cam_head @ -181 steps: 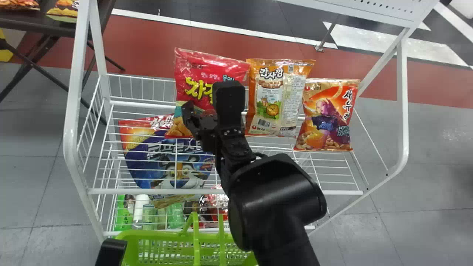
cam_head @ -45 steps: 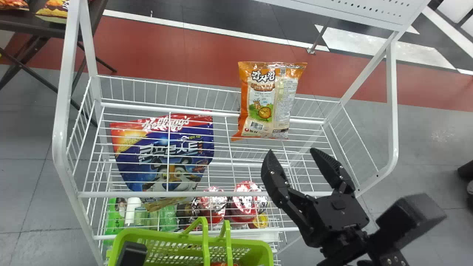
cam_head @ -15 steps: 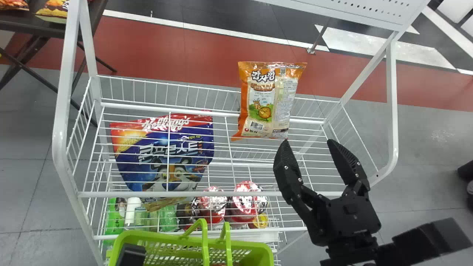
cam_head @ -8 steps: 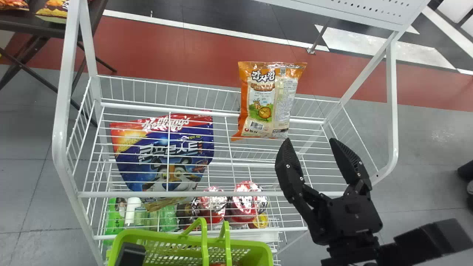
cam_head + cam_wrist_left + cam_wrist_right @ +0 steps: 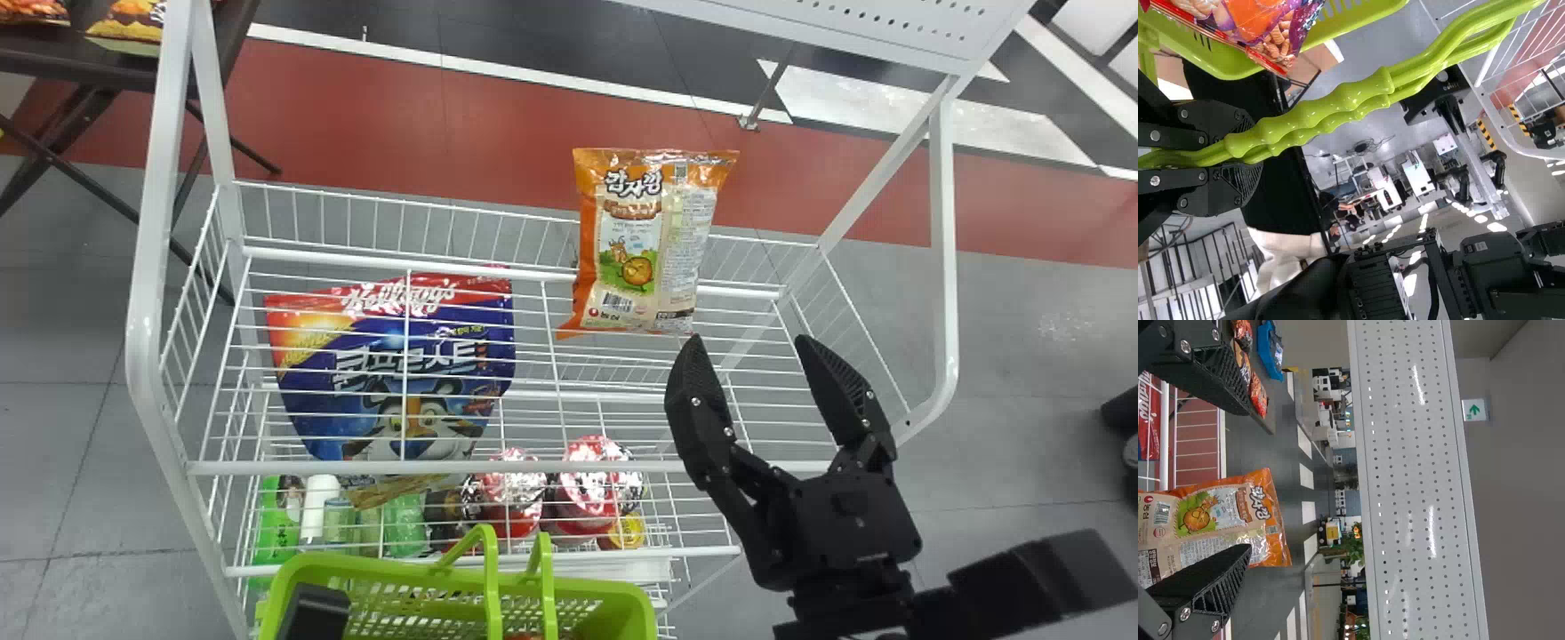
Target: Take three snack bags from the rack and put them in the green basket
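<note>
Two bags (image 5: 1258, 23) gone from the rack (image 5: 142, 329) — seemingly into the basket (image 5: 627, 597).

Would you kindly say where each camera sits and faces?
On the head: looks forward and down at rack and basket; shows right gripper, part of left arm.
On the left wrist: looks past basket into the room; shows left gripper holding handles.
On the right wrist: looks past orange bag toward panel; shows right gripper.
Head and left share basket; head and right, orange bag.

Lime-green basket (image 5: 628, 606), orange-and-cream bag (image 5: 647, 240)
</note>
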`<control>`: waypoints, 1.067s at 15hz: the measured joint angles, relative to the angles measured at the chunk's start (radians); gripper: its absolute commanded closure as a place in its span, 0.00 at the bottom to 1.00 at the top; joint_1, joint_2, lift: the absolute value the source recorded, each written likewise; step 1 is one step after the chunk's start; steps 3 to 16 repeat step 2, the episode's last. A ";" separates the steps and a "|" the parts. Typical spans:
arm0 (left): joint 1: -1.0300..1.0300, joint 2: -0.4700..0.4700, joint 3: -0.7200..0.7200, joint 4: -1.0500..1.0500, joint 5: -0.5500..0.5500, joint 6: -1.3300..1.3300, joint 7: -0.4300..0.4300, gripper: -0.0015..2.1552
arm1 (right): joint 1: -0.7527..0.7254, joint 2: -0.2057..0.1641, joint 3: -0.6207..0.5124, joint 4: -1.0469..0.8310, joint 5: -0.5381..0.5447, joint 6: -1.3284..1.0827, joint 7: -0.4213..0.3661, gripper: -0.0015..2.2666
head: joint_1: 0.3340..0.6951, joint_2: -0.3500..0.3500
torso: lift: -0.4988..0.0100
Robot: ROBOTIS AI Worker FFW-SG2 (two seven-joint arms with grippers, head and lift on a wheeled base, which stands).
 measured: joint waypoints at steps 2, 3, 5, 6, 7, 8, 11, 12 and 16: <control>0.000 0.000 0.000 0.000 0.000 0.000 0.000 0.72 | -0.001 0.000 -0.001 0.003 -0.001 -0.006 -0.001 0.05 | 1.00 0.00 | 0.97; 0.000 0.000 0.000 0.000 0.000 0.000 0.000 0.72 | -0.001 0.000 -0.001 0.003 -0.001 -0.006 -0.001 0.05 | 1.00 0.00 | 0.97; 0.000 0.000 0.000 0.000 0.000 0.000 0.000 0.72 | -0.001 0.000 -0.001 0.003 -0.001 -0.006 -0.001 0.05 | 1.00 0.00 | 0.97; 0.000 0.000 0.000 0.000 0.000 0.000 0.000 0.72 | -0.001 0.000 -0.001 0.003 -0.001 -0.006 -0.001 0.05 | 1.00 0.00 | 0.97; 0.000 0.000 0.000 0.000 0.000 0.000 0.000 0.72 | -0.001 0.000 -0.001 0.003 -0.001 -0.006 -0.001 0.05 | 1.00 0.00 | 0.97; 0.000 0.000 0.000 0.000 0.000 0.000 0.000 0.72 | -0.001 0.000 -0.001 0.003 -0.001 -0.006 -0.001 0.05 | 1.00 0.00 | 0.97; 0.000 0.000 0.000 0.000 0.000 0.000 0.000 0.72 | -0.001 0.000 -0.001 0.003 -0.001 -0.006 -0.001 0.05 | 1.00 0.00 | 0.97; 0.000 0.000 0.000 0.000 0.000 0.000 0.000 0.72 | -0.001 0.000 -0.001 0.003 -0.001 -0.006 -0.001 0.05 | 1.00 0.00 | 0.97; 0.000 0.000 0.000 0.000 0.000 0.000 0.000 0.72 | -0.001 0.000 -0.001 0.003 -0.001 -0.006 -0.001 0.05 | 1.00 0.00 | 0.97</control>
